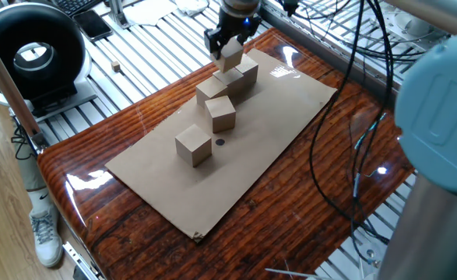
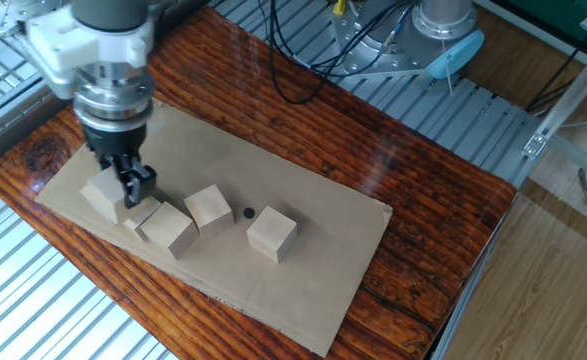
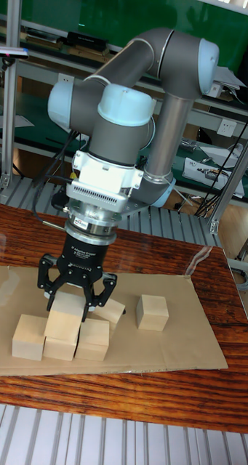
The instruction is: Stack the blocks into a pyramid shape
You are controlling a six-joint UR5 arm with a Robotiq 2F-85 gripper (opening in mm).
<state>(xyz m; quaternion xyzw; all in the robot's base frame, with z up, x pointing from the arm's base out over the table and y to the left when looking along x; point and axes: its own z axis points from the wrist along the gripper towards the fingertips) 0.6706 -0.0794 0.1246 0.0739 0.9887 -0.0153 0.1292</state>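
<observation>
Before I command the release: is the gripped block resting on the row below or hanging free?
Cannot tell. The gripper, jaws shut on the block, holds it at the lower blocks' tops, but no view shows contact or a gap.

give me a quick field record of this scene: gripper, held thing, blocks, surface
gripper: shut on a block, at the stack end of the sheet
held block: light tan cube, resting on or just above two blocks of the bottom row
bottom row: three blocks side by side in the tall view
loose blocks: near the row, farther off by a small dark dot
surface: cardboard sheet on a glossy wooden table
</observation>
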